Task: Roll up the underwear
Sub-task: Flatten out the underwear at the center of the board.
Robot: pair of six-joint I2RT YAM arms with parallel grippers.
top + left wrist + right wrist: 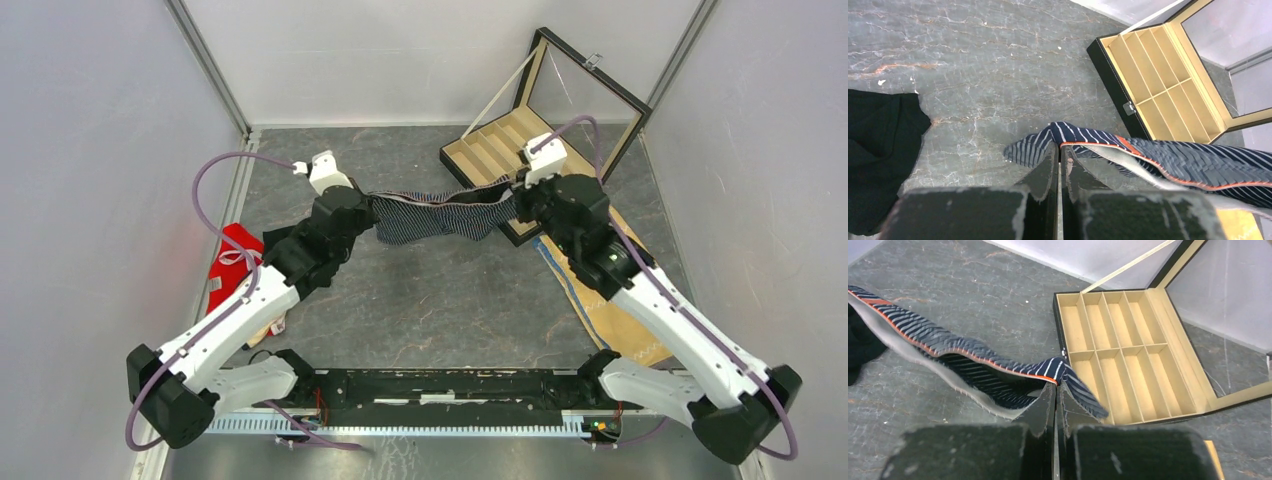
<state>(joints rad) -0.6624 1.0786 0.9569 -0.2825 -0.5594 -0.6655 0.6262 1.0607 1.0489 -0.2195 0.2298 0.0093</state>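
The navy striped underwear [440, 216] hangs stretched between my two grippers above the table. It has an orange-edged waistband. My left gripper [372, 212] is shut on its left end, and in the left wrist view the left gripper [1059, 146] pinches the striped underwear [1198, 161] at a corner. My right gripper [516, 205] is shut on the other end. The right wrist view shows the right gripper [1056, 385] clamped on the underwear [948, 347] at the waistband. A plain black underwear [873, 150] lies flat on the table to the left.
An open black box [490, 150] with tan compartments and a raised glass lid stands at the back right, just behind the right gripper. A tan cloth [600, 310] lies under the right arm. A red cloth [235, 255] lies by the left arm.
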